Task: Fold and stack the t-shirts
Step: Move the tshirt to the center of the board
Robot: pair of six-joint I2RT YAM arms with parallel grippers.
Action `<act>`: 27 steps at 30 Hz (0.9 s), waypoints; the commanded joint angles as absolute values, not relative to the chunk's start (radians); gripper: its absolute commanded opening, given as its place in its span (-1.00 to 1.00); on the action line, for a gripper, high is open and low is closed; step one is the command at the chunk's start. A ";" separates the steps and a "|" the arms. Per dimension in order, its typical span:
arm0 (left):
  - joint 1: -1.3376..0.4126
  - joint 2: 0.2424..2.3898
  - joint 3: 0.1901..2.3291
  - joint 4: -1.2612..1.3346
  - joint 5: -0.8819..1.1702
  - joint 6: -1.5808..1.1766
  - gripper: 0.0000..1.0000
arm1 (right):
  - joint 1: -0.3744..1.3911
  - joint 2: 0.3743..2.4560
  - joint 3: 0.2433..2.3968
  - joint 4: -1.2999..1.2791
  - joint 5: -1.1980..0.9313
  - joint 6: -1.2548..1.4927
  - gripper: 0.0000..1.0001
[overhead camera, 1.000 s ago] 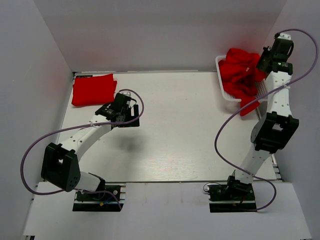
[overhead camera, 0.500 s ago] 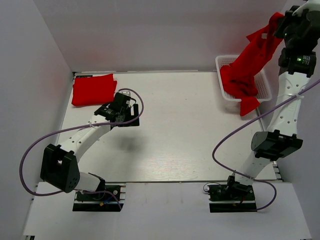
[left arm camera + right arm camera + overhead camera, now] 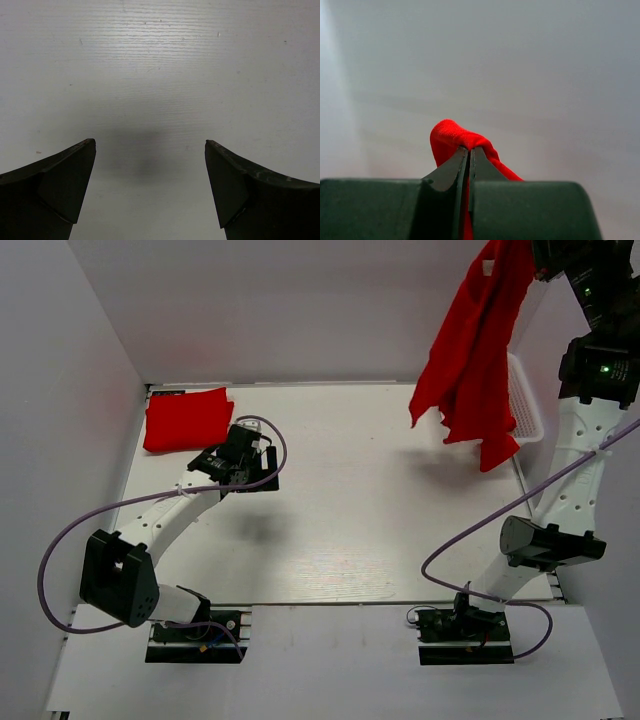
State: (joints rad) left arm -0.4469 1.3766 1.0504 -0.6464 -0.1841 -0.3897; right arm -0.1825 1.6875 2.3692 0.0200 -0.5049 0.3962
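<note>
**Red t-shirt hanging from the right gripper, above the basket end of the table**

We saw one red t-shirt (image 3: 470,350) hanging unfolded at the far right. Its long axis ran nearly vertical, and its lower hem trailed toward the table (image 3: 350,530). A pinch of its cloth (image 3: 451,137) bulged above the tips of the right gripper (image 3: 469,150), whose jaws were closed tight on the fabric. In the overhead view this gripper (image 3: 548,255) stood high at the top right corner, so the whole garment lay below the jaws and to their left.

The white lattice basket (image 3: 527,410) sat just behind the hanging shirt. More red cloth (image 3: 497,452) draped over its near rim, and we could not tell whether this belonged to the held shirt.

A folded t-shirt (image 3: 187,418) lay at the far left corner. The left gripper (image 3: 245,465) hovered just beside it with its jaws spread wide over bare table (image 3: 160,75) and nothing between them. We judged the right arm far nearer to the hanging shirt, and that spreading it flat would call for carrying it leftward.
</note>
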 commanded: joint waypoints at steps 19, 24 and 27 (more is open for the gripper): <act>-0.440 1.183 1.098 -0.802 -0.319 -0.423 1.00 | 0.150 1.640 2.154 0.190 -0.919 0.575 -1.00; -0.440 1.161 1.098 -0.821 -0.319 -0.443 1.00 | 0.241 1.476 1.651 0.173 -0.810 0.382 -1.00; -0.440 1.161 1.074 -0.821 -0.319 -0.453 1.00 | 0.268 1.352 1.274 0.263 -0.715 0.383 -0.98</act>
State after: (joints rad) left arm -0.4461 1.1843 1.0637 -0.8036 -0.2996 -0.4351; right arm 0.2543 1.4662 1.5192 0.1993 -0.7994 0.4519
